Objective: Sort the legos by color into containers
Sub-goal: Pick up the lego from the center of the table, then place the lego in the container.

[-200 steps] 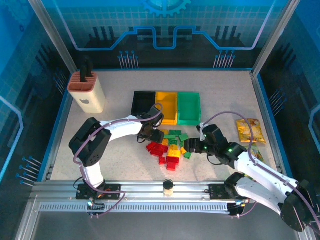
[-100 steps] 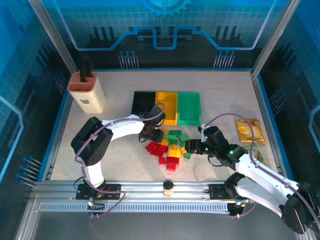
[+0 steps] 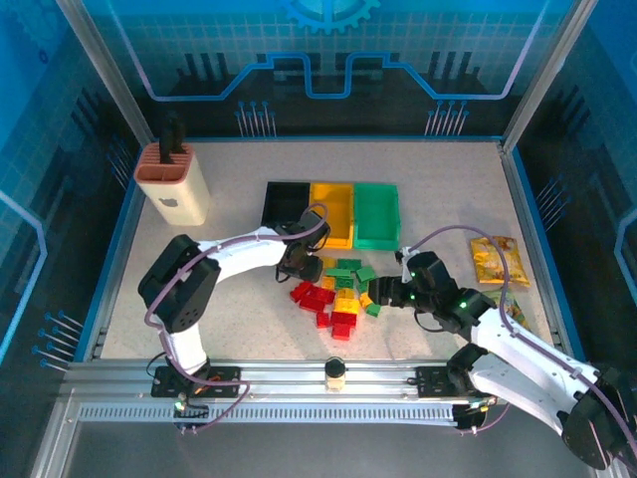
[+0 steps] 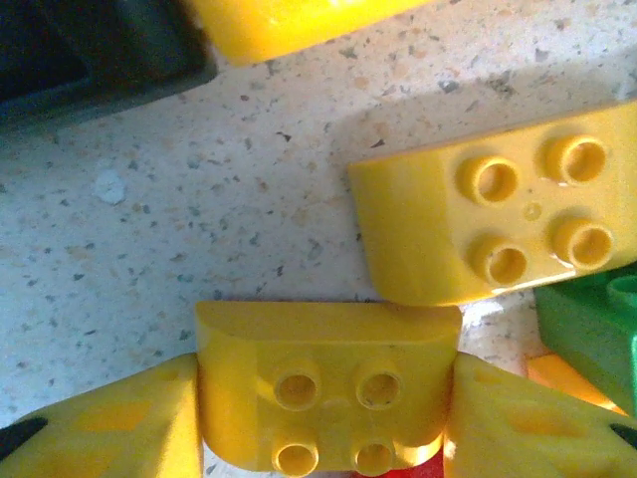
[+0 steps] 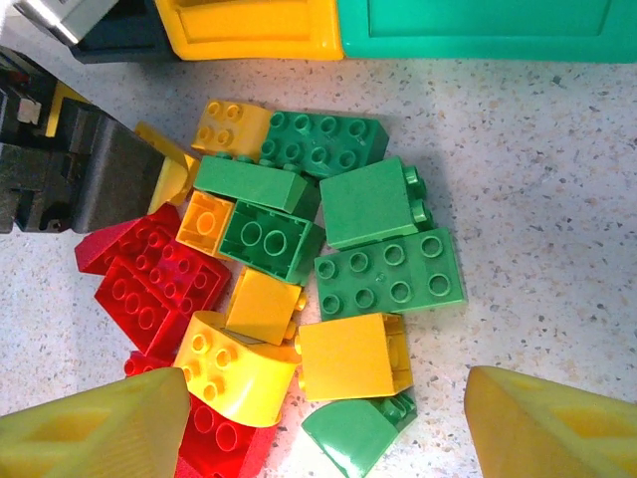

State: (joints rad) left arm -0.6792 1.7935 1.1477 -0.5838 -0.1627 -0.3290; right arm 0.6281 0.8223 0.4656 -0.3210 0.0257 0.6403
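Left gripper point(image 4: 328, 423): its two yellow fingers point(image 4: 100, 433) lie against the two short ends of one yellow brick point(image 4: 328, 383), so it is judged clamped on that brick. Whether the brick is off the table point(image 4: 199, 199) cannot be told. The brick's long axis runs from finger to finger, straight across the grip. It is glossy hard plastic with its short ends rounded and a two-by-two set of studs facing the camera. A second yellow brick point(image 4: 488, 219) of like form lies just beside it on the far side, nearly touching at one corner, and a green brick point(image 4: 597, 339) sits close on the same side. The yellow bin point(image 4: 289, 20) lies just beyond the held brick, directly ahead of the fingers, with the black bin point(image 4: 90, 50) beside it. In the overhead view the left gripper point(image 3: 304, 267) is at the near edge of the yellow bin point(image 3: 331, 212), between the bins and the pile of legos point(image 3: 340, 294). It is the nearer arm, and a short lift and forward carry should suffice. The green bin point(image 3: 376, 214) stands on the far side of the yellow one. Right gripper point(image 5: 326, 398): jaws wide apart, holding nothing, poised over the mixed pile of legos point(image 5: 299, 249). Risk noted: the neighbouring yellow brick may be dragged along on lift.
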